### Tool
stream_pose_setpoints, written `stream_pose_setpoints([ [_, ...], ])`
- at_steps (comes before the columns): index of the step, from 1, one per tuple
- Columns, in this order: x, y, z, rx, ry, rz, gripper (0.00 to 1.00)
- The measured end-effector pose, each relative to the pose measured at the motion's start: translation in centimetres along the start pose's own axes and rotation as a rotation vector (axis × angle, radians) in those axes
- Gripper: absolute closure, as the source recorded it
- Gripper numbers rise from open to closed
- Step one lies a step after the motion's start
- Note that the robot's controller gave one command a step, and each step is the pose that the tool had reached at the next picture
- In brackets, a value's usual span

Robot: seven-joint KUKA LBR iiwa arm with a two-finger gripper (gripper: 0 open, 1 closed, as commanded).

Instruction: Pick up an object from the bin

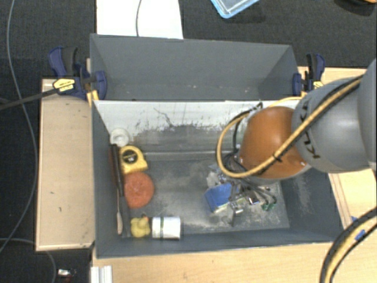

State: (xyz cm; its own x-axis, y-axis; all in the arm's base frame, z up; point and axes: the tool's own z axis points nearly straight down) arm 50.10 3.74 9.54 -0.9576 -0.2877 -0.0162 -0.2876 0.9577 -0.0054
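Along the bin's (194, 69) front wall, at the left, a small yellow thing (139, 227) is lying just beside a white cylinder (166, 227) that is resting on its side. Further in, right of the floor's middle, the gripper (238, 205) is hanging low over the bin floor beneath the arm's orange cover (268, 143), with cables looping round it. How far the tool is standing open cannot be told, and nothing can be confirmed in its hold. A blue thing (217, 197), blocky and tilted, is lying against the gripper's left side in this view, on the scuffed floor; whether the two are touching cannot be settled. Well apart from it, on the left, an orange-red round disc (139, 188) is lying flat beside a long dark stick (117, 184) that is running along the left wall. Just behind the disc a yellow tape measure (132, 158) is sitting. Furthest back, in the rear left corner, a small white cap (119, 137) is resting near the foot of the back wall.
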Motion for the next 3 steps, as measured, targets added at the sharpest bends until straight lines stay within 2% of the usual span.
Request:
stream_pose_setpoints([
  [1,-0.4,-1.4,1.4,-0.002,-0.003,0.141,0.0],
  [2,-2.7,-5.4,2.2,-0.001,-0.004,-0.118,0.0],
  [3,-3.0,-10.1,2.5,-0.003,-0.006,0.24,1.0],
])
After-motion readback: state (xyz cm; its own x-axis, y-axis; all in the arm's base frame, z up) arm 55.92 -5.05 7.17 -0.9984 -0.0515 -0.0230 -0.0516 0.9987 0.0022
